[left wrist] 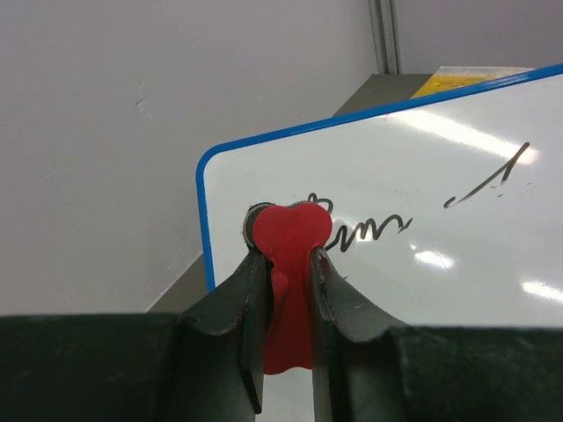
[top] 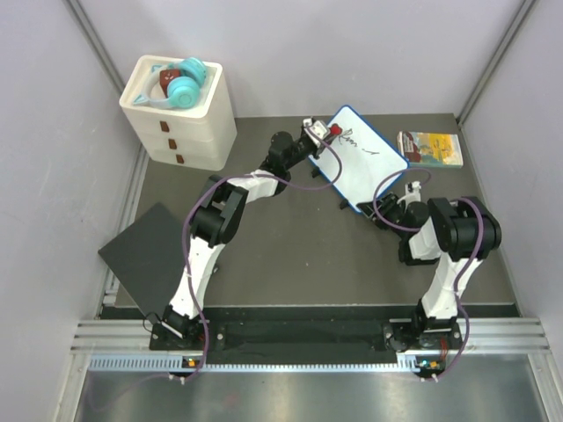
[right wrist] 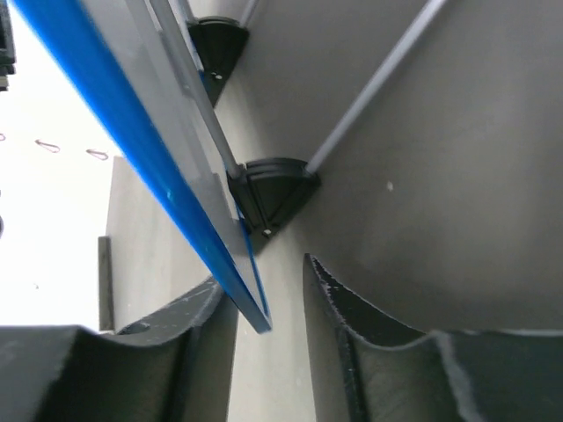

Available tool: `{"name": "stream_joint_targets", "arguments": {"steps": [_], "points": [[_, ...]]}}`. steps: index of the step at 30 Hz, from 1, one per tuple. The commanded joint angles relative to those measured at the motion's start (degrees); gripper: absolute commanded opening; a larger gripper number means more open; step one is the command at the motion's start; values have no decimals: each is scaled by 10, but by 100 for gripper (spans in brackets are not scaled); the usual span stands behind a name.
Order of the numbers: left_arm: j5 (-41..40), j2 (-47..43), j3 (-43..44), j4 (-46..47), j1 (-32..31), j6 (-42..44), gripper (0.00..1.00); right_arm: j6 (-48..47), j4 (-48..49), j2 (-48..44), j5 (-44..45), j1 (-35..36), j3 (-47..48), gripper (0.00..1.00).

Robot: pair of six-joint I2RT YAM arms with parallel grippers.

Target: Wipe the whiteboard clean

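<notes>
The whiteboard point(top: 365, 167) is white with a blue rim and stands tilted at the back middle of the table. Black handwriting point(left wrist: 369, 229) runs across its upper part. My left gripper point(top: 321, 132) is shut on a red eraser point(left wrist: 290, 233) and presses it on the board's top left corner, at the start of the writing. My right gripper point(top: 396, 200) is at the board's lower right edge. In the right wrist view the blue rim point(right wrist: 132, 114) lies between the jaws against the left finger, with a gap to the right finger point(right wrist: 352, 308).
A white drawer unit point(top: 185, 132) with teal headphones point(top: 180, 86) on top stands at the back left. A small colourful book point(top: 431, 148) lies at the back right. A flat black panel point(top: 149, 255) lies at the left edge. Grey walls close in on three sides.
</notes>
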Motion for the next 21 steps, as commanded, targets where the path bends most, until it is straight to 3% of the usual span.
{"name": "stream_joint_targets", "arguments": {"steps": [1,9,14,21], "points": [[5,-21,20,35,5,-13,0,17,83,27,-23,8,21,32],[6,-13,29,38,6,-30,0,21,53,30,-53,7,28,0],[-6,-15,19,50,6,-40,0,-14,-93,8,-65,15,50,0],[-7,-19,13,53,6,-45,0,-72,-285,-31,-14,42,77,0]]}}
